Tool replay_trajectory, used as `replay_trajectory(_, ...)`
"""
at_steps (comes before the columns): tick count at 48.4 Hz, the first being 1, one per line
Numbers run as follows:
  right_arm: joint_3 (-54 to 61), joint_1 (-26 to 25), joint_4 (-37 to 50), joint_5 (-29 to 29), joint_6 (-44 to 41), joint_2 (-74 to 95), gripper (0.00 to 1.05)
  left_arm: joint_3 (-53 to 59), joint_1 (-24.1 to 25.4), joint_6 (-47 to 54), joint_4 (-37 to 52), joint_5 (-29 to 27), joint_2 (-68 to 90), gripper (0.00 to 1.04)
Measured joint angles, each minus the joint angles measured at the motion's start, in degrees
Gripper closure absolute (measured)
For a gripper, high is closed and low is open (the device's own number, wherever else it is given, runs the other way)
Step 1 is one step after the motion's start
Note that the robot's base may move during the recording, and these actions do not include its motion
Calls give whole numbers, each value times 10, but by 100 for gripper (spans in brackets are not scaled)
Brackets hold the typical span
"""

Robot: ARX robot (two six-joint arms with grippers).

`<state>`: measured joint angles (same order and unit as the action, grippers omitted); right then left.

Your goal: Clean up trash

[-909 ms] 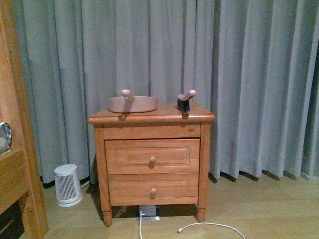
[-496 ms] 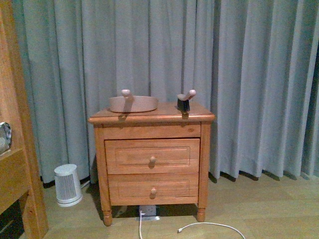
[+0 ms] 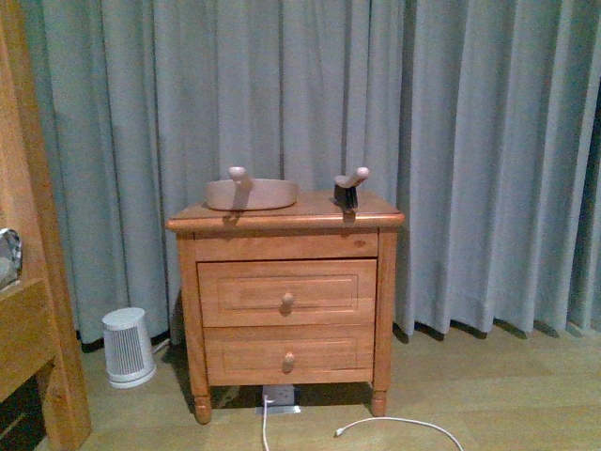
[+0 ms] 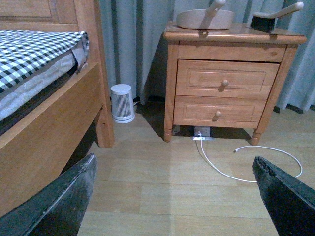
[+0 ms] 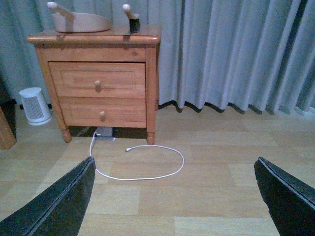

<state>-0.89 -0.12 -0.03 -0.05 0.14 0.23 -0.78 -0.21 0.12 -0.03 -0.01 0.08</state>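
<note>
Left gripper (image 4: 173,158): jaws spread wide, nothing held between. Its fingers (image 4: 61,204) show as dark, matte wedges, tips pointing away from camera, well apart. Pose: aimed forward, pitched slightly down, held low.
Right gripper (image 5: 173,160): same state, jaws wide apart, empty. Its fingers (image 5: 59,206) dark, tapered, symmetric about view centre. Pose: forward, pitched slightly down, low.
</note>
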Motion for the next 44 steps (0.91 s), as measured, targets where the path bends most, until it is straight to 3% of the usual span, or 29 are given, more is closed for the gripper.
replay_trajectory(44,0,0,0,0,0,0,7,0,0,0,0,0,0,8)
